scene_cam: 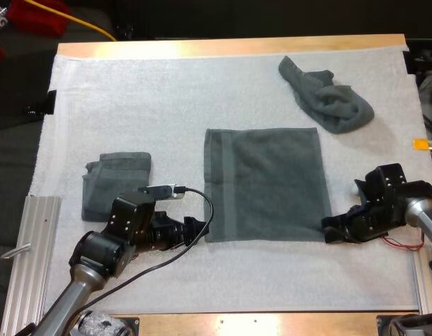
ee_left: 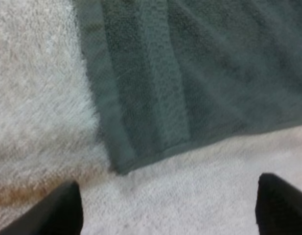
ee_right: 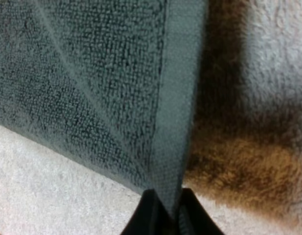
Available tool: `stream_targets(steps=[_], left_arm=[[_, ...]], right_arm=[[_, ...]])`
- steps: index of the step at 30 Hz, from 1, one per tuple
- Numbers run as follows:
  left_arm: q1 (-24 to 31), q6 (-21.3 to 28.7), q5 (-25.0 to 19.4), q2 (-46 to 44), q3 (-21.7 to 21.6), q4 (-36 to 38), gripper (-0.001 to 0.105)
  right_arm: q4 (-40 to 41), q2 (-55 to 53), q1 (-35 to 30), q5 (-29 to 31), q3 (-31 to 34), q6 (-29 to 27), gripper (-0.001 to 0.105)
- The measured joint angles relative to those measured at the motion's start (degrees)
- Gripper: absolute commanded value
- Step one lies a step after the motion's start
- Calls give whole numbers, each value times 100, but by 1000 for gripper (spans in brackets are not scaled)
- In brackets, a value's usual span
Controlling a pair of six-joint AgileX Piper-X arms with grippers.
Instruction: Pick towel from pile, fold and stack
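Note:
A dark grey-green towel lies spread flat in the middle of the white mat. My right gripper is at its near right corner, shut on the towel's hem, which rises taut from between the fingers. My left gripper sits just off the towel's near left corner, open, its fingertips wide apart over the mat and touching nothing. A folded towel rests at the left. A crumpled towel lies at the far right.
A ribbed metal rail runs along the mat's left near edge, another along the right. The wooden table edge borders the far side. Bare mat stretches in front of the flat towel.

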Motion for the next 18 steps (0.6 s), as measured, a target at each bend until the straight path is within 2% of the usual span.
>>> stream_targets(steps=[7, 9, 10, 12, 13, 17, 18], left_arm=[[166, 0, 404, 392, 24, -294, 70], [166, 0, 497, 845, 24, -467, 70], [166, 0, 539, 1354, 24, -612, 70], [166, 0, 604, 1652, 24, -685, 70], [166, -3, 866, 2072, 24, -925, 70], [166, -27, 1467, 2651, 24, -1442, 70], [166, -39, 1503, 2743, 24, -1482, 70]], right_arm=[[12, 0, 0, 0, 0, 84, 1], [19, 0, 0, 0, 0, 85, 1], [19, 0, 0, 0, 0, 99, 1], [19, 0, 0, 0, 0, 99, 1], [19, 0, 0, 0, 0, 99, 1], [19, 0, 0, 0, 0, 99, 1], [19, 0, 0, 0, 0, 99, 1]])
